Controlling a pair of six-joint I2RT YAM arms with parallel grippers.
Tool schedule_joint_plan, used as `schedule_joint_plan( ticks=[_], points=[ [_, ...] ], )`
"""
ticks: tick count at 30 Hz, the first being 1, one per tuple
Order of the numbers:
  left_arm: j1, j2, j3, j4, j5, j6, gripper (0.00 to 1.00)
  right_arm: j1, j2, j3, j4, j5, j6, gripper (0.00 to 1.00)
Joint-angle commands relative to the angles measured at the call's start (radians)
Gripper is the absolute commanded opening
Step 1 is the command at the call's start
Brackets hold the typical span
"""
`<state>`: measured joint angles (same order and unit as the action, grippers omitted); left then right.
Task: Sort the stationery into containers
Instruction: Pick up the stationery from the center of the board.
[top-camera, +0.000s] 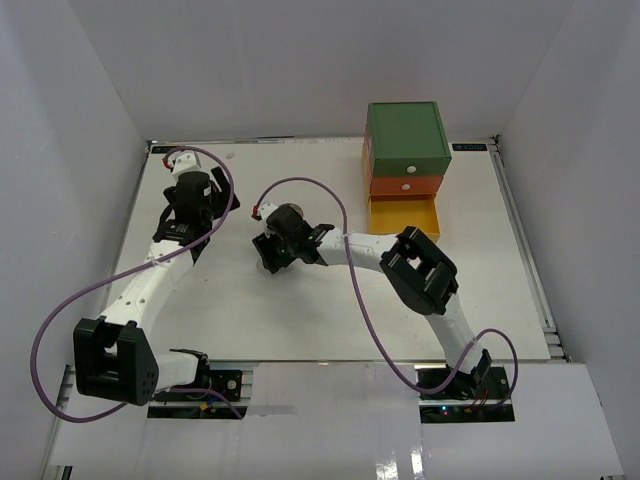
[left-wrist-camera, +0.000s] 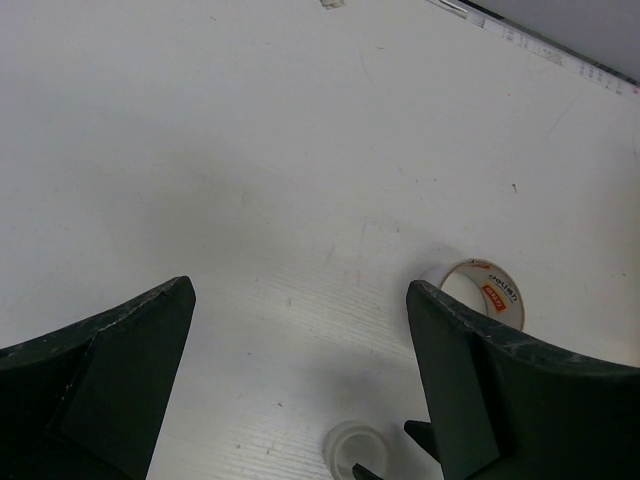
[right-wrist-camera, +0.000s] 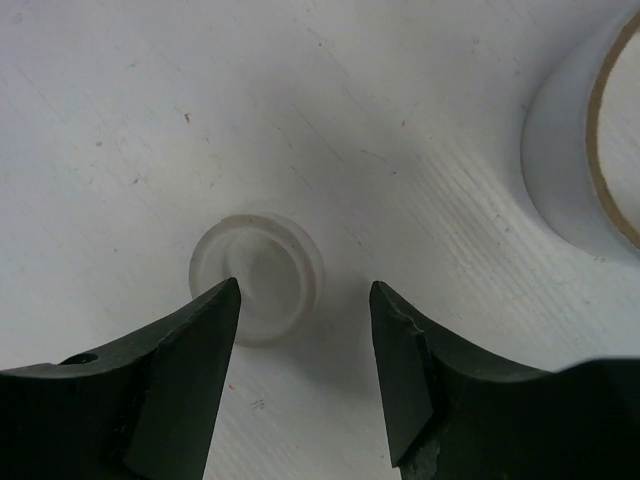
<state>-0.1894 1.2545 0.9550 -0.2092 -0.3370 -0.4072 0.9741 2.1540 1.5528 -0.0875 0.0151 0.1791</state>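
Right end effector (right-wrist-camera: 305, 290) is hovering low over the tabletop (top-camera: 300, 320), jaws standing partly apart and gripping nothing. Small whitish tape roll (right-wrist-camera: 258, 278) is lying flat on the tabletop just past its fingertips, and the left finger is covering the roll's near edge; contact there, cannot tell. Grey tape roll (right-wrist-camera: 575, 150) is sitting near it, not touching it. Left end effector (left-wrist-camera: 300, 288) is standing wide open and empty over the tabletop, with both rolls showing beside its right finger. Drawer unit (top-camera: 405, 170) is sitting at the far right of the tabletop. Green drawer (top-camera: 405, 135) and orange drawer (top-camera: 405, 186) are looking shut, and yellow drawer (top-camera: 403, 215) is standing pulled out. Both rolls are lying mid-tabletop, well apart from the drawers.
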Motion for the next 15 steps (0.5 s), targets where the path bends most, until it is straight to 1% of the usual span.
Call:
schedule_joint_plan(
  ticks=[1, 2, 7, 9, 10, 11, 13, 14, 15],
  points=[
    [0.008, -0.037, 0.025, 0.013, 0.024, -0.001, 0.98, 0.0, 0.026, 0.053, -0.015, 0.037, -0.006, 0.61],
    [0.007, -0.037, 0.024, 0.016, 0.032, 0.001, 0.98, 0.001, 0.032, 0.052, -0.012, 0.043, -0.006, 0.59],
    [0.008, -0.035, 0.021, 0.025, 0.075, 0.01, 0.98, 0.001, 0.029, 0.027, 0.0, 0.08, -0.009, 0.46],
    [0.008, -0.033, 0.021, 0.03, 0.081, 0.011, 0.98, 0.0, 0.015, 0.001, 0.006, 0.092, -0.013, 0.35],
    [0.008, -0.033, 0.019, 0.03, 0.085, 0.013, 0.98, 0.001, 0.007, -0.005, 0.006, 0.095, -0.016, 0.32],
    [0.008, -0.033, 0.016, 0.034, 0.092, 0.015, 0.98, 0.0, 0.0, -0.022, 0.006, 0.098, -0.017, 0.26],
    [0.008, -0.032, 0.018, 0.036, 0.099, 0.015, 0.98, 0.0, -0.032, -0.045, 0.009, 0.117, -0.023, 0.19],
    [0.008, -0.033, 0.018, 0.036, 0.11, 0.013, 0.98, -0.002, -0.058, -0.059, 0.012, 0.134, -0.023, 0.14],
    [0.008, -0.032, 0.018, 0.037, 0.115, 0.013, 0.98, -0.002, -0.074, -0.088, 0.012, 0.143, -0.026, 0.13]
  ],
)
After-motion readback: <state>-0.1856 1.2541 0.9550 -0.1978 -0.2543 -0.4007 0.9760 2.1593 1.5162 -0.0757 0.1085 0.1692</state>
